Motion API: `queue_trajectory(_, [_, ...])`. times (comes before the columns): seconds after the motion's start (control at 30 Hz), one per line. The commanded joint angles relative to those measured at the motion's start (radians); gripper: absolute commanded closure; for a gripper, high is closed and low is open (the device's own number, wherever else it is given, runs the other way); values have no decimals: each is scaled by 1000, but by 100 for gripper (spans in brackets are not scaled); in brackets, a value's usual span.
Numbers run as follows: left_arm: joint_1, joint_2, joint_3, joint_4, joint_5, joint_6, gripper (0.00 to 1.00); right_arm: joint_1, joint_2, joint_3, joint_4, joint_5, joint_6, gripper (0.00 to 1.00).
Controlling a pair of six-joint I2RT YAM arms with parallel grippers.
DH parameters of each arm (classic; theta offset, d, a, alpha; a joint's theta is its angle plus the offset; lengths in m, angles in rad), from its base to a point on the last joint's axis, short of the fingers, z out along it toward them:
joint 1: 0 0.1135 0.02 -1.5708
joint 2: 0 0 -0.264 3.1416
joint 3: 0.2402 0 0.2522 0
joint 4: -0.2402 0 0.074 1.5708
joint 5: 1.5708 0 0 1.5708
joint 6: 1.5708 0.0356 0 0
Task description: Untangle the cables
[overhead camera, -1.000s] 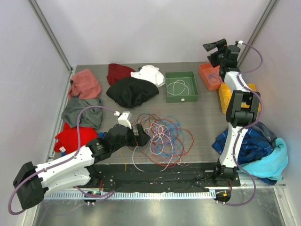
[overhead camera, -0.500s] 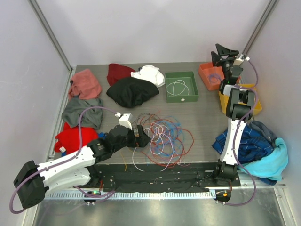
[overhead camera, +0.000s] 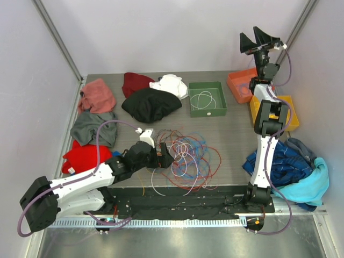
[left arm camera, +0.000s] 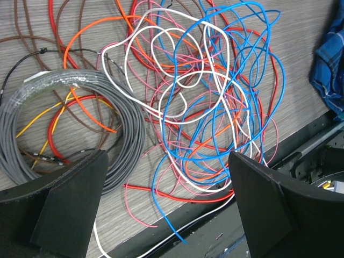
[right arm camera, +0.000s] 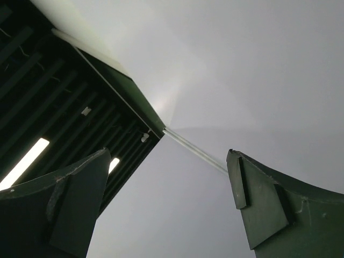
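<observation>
The cables [overhead camera: 189, 156] lie in a tangled heap of blue, red, orange, pink and white loops at the table's front middle. In the left wrist view the tangle [left arm camera: 207, 102] fills the middle, with a grey coil [left arm camera: 70, 123] beside it on the left. My left gripper [overhead camera: 164, 156] is open and empty, low at the heap's left edge [left arm camera: 169, 215]. My right gripper [overhead camera: 259, 38] is open and empty, raised high at the back right, pointing up at the wall and ceiling [right arm camera: 166, 209]. A white cable [overhead camera: 203, 100] lies in the green tray [overhead camera: 207, 111].
Cloth garments lie along the left and back: pink [overhead camera: 98, 95], grey [overhead camera: 92, 129], red [overhead camera: 85, 157], maroon [overhead camera: 136, 82], black [overhead camera: 150, 104], white [overhead camera: 171, 85]. An orange bin [overhead camera: 236, 86] and a yellow bin [overhead camera: 258, 110] stand at right. Blue cloths [overhead camera: 293, 166] sit front right.
My right gripper has swung up from over the orange bin to point at the ceiling. My left gripper has barely moved.
</observation>
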Motion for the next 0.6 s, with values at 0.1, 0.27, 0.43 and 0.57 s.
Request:
queue_trajectory(0.1, [-6, -1, 44, 44, 23, -5, 0, -13, -180, -181, 189, -21, 91, 0])
queue_trajectory(0.27, [-6, -71, 14, 37, -4, -8, 0, 13, -240, -172, 112, -175, -3, 0])
queue_trajectory(0.43, [-7, -55, 20, 38, 16, -9, 0, 17, -167, -120, 266, -59, 180, 0])
queue_trajectory(0.57, [-7, -70, 15, 34, 13, -14, 0, 45, -44, 2, 230, 4, 279, 0])
